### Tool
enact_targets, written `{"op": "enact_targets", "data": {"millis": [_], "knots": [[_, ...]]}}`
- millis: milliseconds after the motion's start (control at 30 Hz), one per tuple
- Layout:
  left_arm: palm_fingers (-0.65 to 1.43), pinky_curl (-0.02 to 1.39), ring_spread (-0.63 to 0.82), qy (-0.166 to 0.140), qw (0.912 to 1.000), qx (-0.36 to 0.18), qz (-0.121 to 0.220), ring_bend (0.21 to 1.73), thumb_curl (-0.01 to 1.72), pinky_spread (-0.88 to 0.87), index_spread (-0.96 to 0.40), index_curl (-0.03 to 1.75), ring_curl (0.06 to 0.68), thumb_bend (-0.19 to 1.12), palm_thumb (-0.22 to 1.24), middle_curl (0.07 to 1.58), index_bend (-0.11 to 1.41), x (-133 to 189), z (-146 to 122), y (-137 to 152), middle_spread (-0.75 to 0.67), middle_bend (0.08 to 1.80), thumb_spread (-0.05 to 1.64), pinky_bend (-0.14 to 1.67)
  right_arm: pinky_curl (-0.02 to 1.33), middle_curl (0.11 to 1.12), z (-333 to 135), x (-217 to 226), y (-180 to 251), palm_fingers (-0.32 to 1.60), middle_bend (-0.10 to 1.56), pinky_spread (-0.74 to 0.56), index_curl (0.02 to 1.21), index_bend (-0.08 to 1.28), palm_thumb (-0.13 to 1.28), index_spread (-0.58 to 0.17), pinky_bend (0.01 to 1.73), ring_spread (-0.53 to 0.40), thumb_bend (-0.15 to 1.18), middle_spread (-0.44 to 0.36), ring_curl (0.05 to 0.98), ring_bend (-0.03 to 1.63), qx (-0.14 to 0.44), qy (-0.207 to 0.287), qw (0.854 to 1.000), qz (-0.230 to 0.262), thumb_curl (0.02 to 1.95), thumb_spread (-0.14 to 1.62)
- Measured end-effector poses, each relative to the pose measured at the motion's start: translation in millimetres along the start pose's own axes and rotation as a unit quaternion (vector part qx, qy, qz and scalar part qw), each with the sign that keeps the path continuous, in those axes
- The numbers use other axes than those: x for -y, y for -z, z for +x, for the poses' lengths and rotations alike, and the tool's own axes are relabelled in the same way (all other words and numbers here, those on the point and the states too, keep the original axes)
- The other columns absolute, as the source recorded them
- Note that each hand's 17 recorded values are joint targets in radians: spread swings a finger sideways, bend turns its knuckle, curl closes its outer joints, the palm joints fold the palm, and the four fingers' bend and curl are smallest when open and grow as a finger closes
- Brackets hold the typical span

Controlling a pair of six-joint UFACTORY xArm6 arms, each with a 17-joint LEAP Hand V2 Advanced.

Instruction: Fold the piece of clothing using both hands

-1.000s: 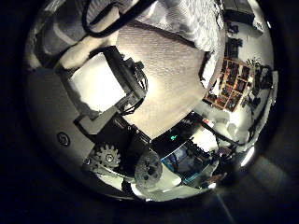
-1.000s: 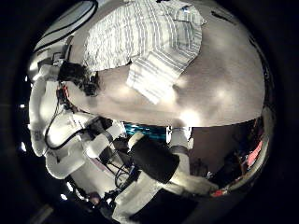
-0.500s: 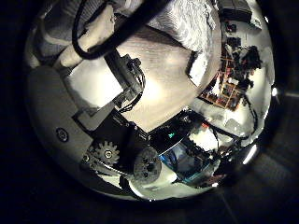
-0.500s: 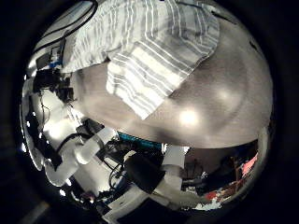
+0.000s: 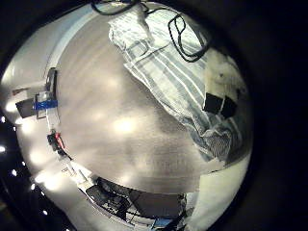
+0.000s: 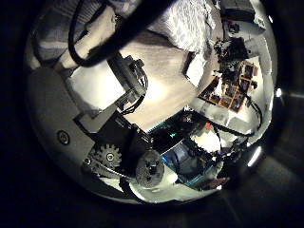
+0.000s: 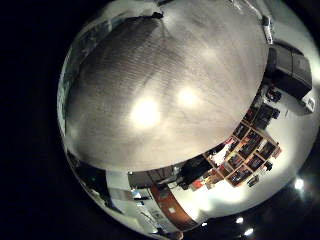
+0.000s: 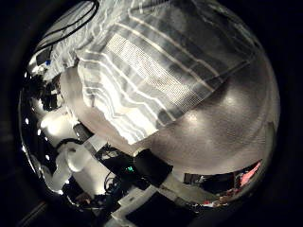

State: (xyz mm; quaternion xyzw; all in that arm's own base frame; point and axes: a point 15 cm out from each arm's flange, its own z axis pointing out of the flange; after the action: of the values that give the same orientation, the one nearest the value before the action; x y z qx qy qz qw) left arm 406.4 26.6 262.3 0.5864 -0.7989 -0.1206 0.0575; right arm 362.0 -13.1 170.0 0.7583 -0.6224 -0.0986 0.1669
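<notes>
A striped garment (image 5: pixel 178 72) lies spread on the table (image 5: pixel 106 125), crumpled at one end. In the left little finger side view, my left hand (image 5: pixel 219 96) is over the garment's edge, its fingers relaxed and not closed on the cloth. The left thumb side view shows that hand's body (image 6: pixel 100 85) with the garment (image 6: pixel 185 21) beyond it. In the right thumb side view the garment (image 8: pixel 151 71) fills much of the picture, so it is close under the right palm. A flat folded corner of it points onto bare table (image 8: pixel 227 123). Only a dark fingertip and pale parts of my right hand (image 7: pixel 288 68) show.
The right little finger side view shows mostly bare table (image 7: pixel 150 100). Shelves with small items (image 6: pixel 228 85) stand beyond the table. A small stand with a few objects (image 5: pixel 43 101) sits at the table's far rim.
The garment has grown much larger in the right thumb side view, so that palm has come closer to the cloth. The left thumb side view has shifted only slightly.
</notes>
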Motion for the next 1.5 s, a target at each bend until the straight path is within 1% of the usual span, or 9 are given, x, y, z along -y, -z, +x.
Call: {"op": "enact_targets", "data": {"millis": [133, 167, 400, 500, 633, 767, 900, 1233, 1500], "knots": [[1.09, 0.68, -0.44, 0.000, 1.0000, 0.000, -0.001, 1.35, 0.43, -0.59, -0.74, 1.22, 0.526, -0.02, 0.68, 0.92, 0.44, -1, 0, 4, -0.52, 1.03, 1.14, 1.12, 0.14, 0.40, -3, 9, -7, 0.35, 0.38, 0.22, 0.29, 0.16, 0.43, -0.260, 0.61, -0.077, -0.01, -0.097, 0.230, 0.73, -0.005, 0.004, 1.000, -0.002, 0.33, 1.02], [1.09, 0.68, -0.44, 0.000, 1.0000, -0.001, 0.000, 1.35, 0.44, -0.59, -0.74, 1.22, 0.525, -0.02, 0.68, 0.92, 0.43, -2, 0, 6, -0.52, 1.02, 1.14, 1.12, 0.14, 0.42, -5, 10, -9, 0.46, 0.43, 0.15, 0.29, 0.17, 0.47, -0.265, 0.62, -0.122, 0.00, -0.120, 0.249, 0.78, -0.006, 0.006, 1.000, -0.004, 0.34, 1.02], [1.10, 0.67, -0.44, -0.002, 1.0000, 0.001, 0.000, 1.35, 0.44, -0.60, -0.76, 1.26, 0.523, -0.02, 0.68, 0.92, 0.41, -11, 4, 15, -0.53, 1.02, 1.14, 1.11, 0.19, 0.53, -7, 5, -9, 1.06, 0.61, -0.34, 0.33, 0.21, 0.71, -0.380, 0.92, -0.282, 0.03, -0.262, 0.341, 1.00, -0.035, 0.027, 0.999, -0.020, 0.43, 1.02], [1.10, 0.67, -0.44, -0.006, 1.0000, 0.004, 0.005, 1.35, 0.44, -0.60, -0.76, 1.27, 0.522, -0.02, 0.68, 0.93, 0.40, -11, 6, 21, -0.54, 1.01, 1.14, 1.11, 0.26, 0.60, -8, 5, -7, 1.25, 0.71, -0.41, 0.42, 0.33, 0.78, -0.433, 1.03, -0.288, 0.03, -0.295, 0.398, 1.06, -0.043, 0.027, 0.999, -0.021, 0.46, 1.00], [1.10, 0.67, -0.44, -0.008, 0.9999, 0.005, 0.008, 1.35, 0.44, -0.61, -0.77, 1.28, 0.521, -0.02, 0.70, 0.93, 0.39, -12, 9, 28, -0.54, 1.01, 1.13, 1.11, 0.34, 0.69, -7, 6, -2, 1.30, 0.85, -0.38, 0.55, 0.56, 0.87, -0.469, 1.17, -0.271, 0.03, -0.306, 0.458, 1.15, -0.045, 0.021, 0.999, -0.010, 0.49, 1.00], [1.10, 0.67, -0.44, -0.010, 0.9999, 0.005, 0.008, 1.35, 0.44, -0.61, -0.77, 1.29, 0.520, -0.02, 0.70, 0.93, 0.39, -16, 10, 31, -0.54, 1.01, 1.13, 1.11, 0.41, 0.77, -6, 6, 8, 1.27, 1.00, -0.32, 0.68, 0.79, 1.01, -0.452, 1.30, -0.250, 0.08, -0.286, 0.517, 1.26, -0.046, 0.018, 0.999, 0.005, 0.56, 0.98], [1.10, 0.67, -0.44, -0.014, 0.9999, 0.002, 0.006, 1.34, 0.44, -0.61, -0.78, 1.30, 0.520, -0.02, 0.70, 0.93, 0.38, -22, 11, 34, -0.55, 1.00, 1.13, 1.11, 0.47, 0.84, -4, 3, 24, 1.20, 1.11, -0.26, 0.77, 0.93, 1.04, -0.413, 1.39, -0.232, 0.08, -0.262, 0.568, 1.34, -0.048, 0.018, 0.998, 0.026, 0.63, 0.96], [1.11, 0.66, -0.44, -0.043, 0.9990, -0.013, -0.005, 1.34, 0.44, -0.61, -0.78, 1.32, 0.517, -0.02, 0.70, 0.94, 0.37, -55, 20, 46, -0.55, 1.00, 1.13, 1.11, 0.56, 0.89, 7, -31, 91, 1.11, 1.23, -0.20, 0.87, 1.04, 1.03, -0.348, 1.45, -0.208, 0.03, -0.206, 0.637, 1.42, -0.049, -0.002, 0.992, 0.114, 0.76, 0.92], [1.11, 0.66, -0.45, -0.056, 0.9980, -0.027, -0.012, 1.34, 0.44, -0.61, -0.78, 1.33, 0.515, -0.02, 0.70, 0.94, 0.35, -95, 26, 44, -0.55, 0.99, 1.13, 1.11, 0.61, 0.89, -1, -95, 122, 1.10, 1.27, -0.18, 0.89, 1.05, 1.03, -0.322, 1.42, -0.198, 0.00, -0.177, 0.657, 1.44, -0.026, -0.018, 0.986, 0.161, 0.84, 0.90]]}}
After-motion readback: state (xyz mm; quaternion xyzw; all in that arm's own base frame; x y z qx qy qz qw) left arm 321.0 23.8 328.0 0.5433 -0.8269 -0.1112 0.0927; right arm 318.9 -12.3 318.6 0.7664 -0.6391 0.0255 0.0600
